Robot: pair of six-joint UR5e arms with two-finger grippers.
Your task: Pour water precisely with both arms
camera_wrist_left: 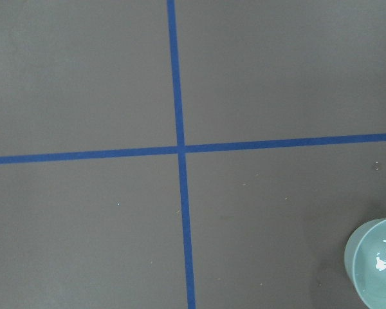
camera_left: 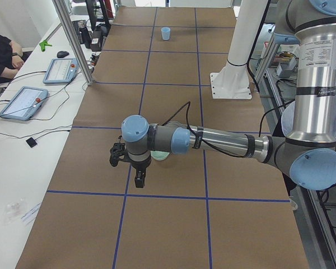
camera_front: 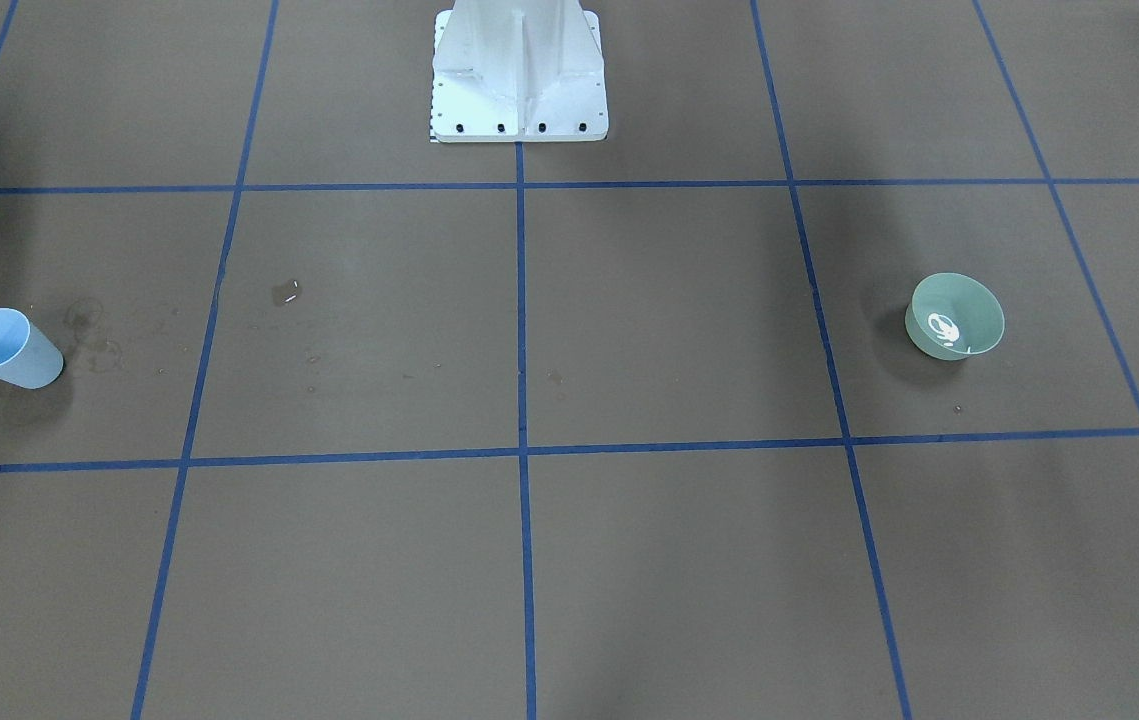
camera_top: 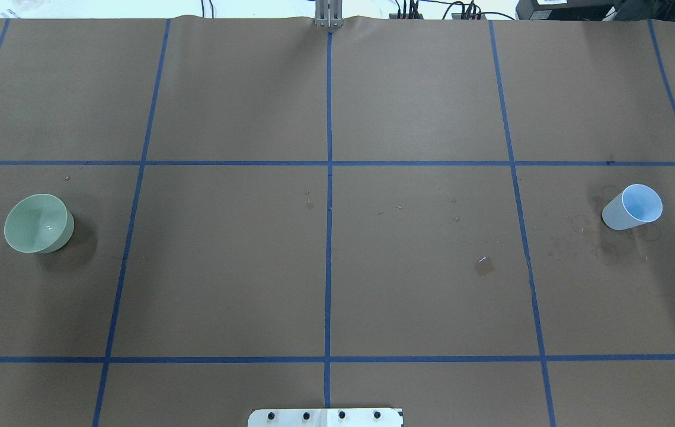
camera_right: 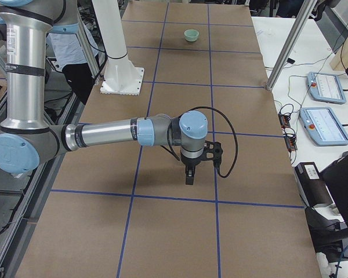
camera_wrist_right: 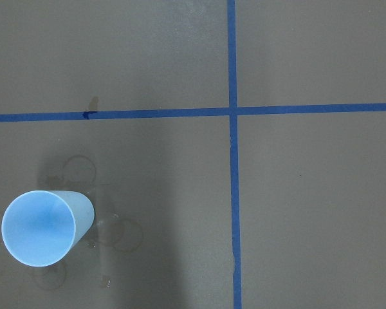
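A pale green bowl (camera_front: 955, 316) stands upright on the robot's left side of the table (camera_top: 36, 223); white glints of water show in its bottom (camera_wrist_left: 384, 257). A light blue cup (camera_front: 7, 348) stands upright on the robot's right side (camera_top: 633, 207), seen from above in the right wrist view (camera_wrist_right: 40, 226); I cannot tell whether it holds water. My left gripper (camera_left: 139, 179) hangs fingers-down high above the table, off to the side of the bowl (camera_left: 161, 156). My right gripper (camera_right: 189, 176) hangs fingers-down over the table. Both show only in the side views, so I cannot tell if they are open or shut.
A small wet patch (camera_top: 484, 265) glints on the brown paper between centre and cup. Faint dried ring marks (camera_wrist_right: 116, 235) surround the cup. The white pedestal (camera_front: 519, 75) stands at the robot's edge. Tablets (camera_left: 22, 101) and an operator sit beside the table.
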